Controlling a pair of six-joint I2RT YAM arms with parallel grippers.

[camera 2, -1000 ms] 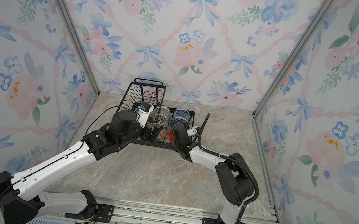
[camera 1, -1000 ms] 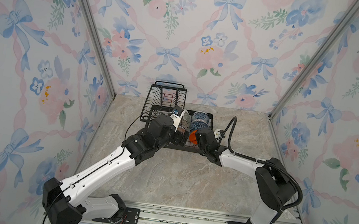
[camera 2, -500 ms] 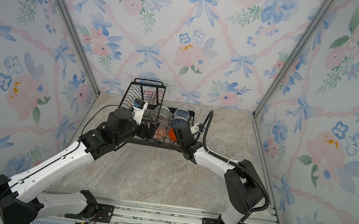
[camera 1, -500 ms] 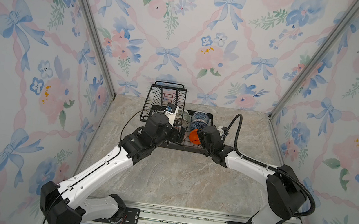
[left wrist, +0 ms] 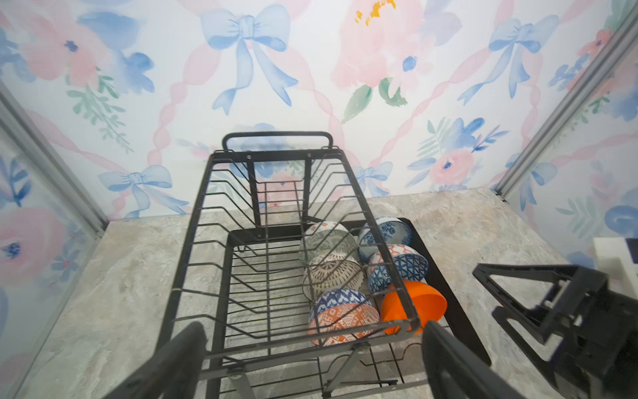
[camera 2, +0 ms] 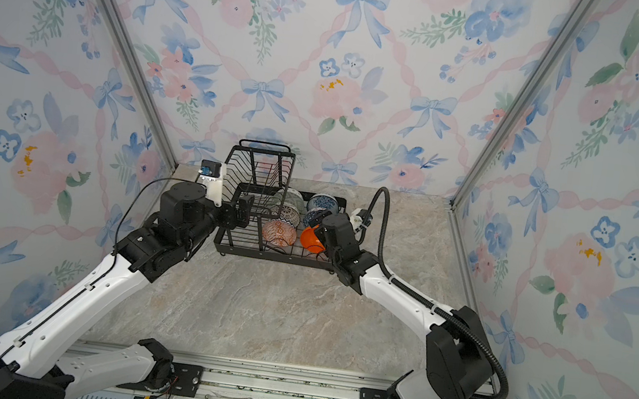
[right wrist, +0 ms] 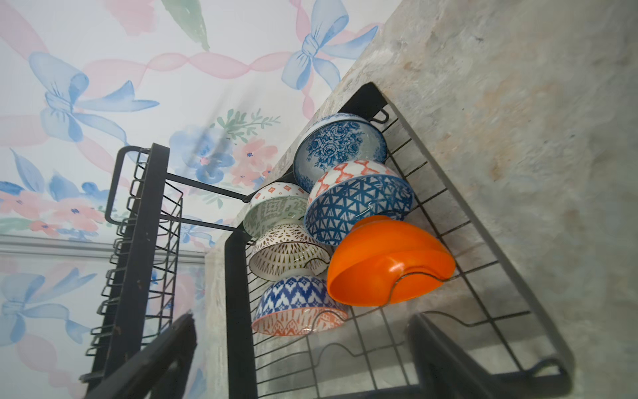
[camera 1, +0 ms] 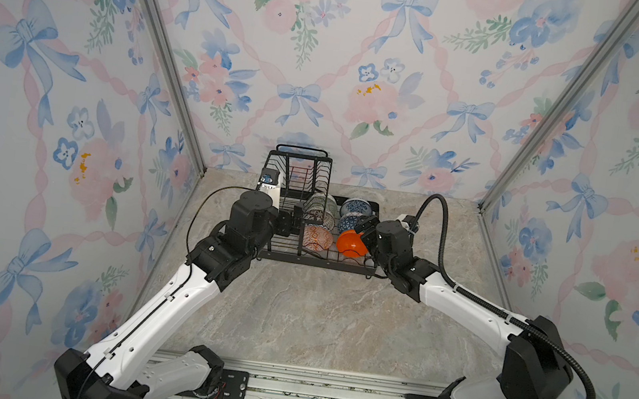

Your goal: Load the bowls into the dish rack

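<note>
The black wire dish rack stands at the back of the table. Six bowls lie in its lower tray: plain orange bowl, orange-and-white bowl, brown lattice bowl, grey-green bowl, blue geometric bowl, blue floral bowl. My right gripper is open just in front of the orange bowl, touching nothing. My left gripper is open, its fingers either side of the upper basket's near end, empty.
The rack's upper basket holds nothing. Floral walls close the back and both sides. The marble tabletop stretches from the rack to the front rail. The right arm's black cable arcs beside the rack.
My right gripper has opened and let go of the orange bowl, which now rests in the lower tray. The gripper has drawn back a little. The left gripper stays open by the rack.
</note>
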